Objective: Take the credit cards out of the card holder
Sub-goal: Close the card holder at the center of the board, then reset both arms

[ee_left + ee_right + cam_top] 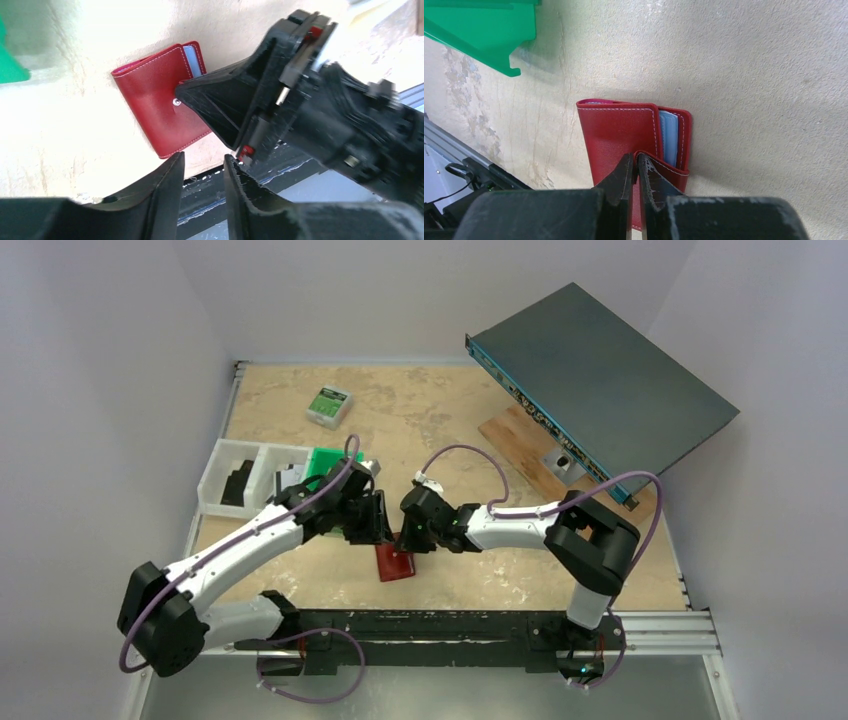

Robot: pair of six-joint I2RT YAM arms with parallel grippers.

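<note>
Tabletop (450,430), right hand (635,164) on card holder (616,132)

The red card holder (616,130) lies folded flat on the pale, mottled table (749,75), with a strip of pale blue pocket (668,135) showing along its 3 o'clock edge. From 6 o'clock the right gripper (634,159) reaches in. Its black fingers (621,180) are drawn almost together and nip the stitched edge of the holder's lifted tab (669,172). A green bin (484,30) sits at 10 o'clock, well apart. A metal rail (454,150) runs at 8 o'clock.
</note>
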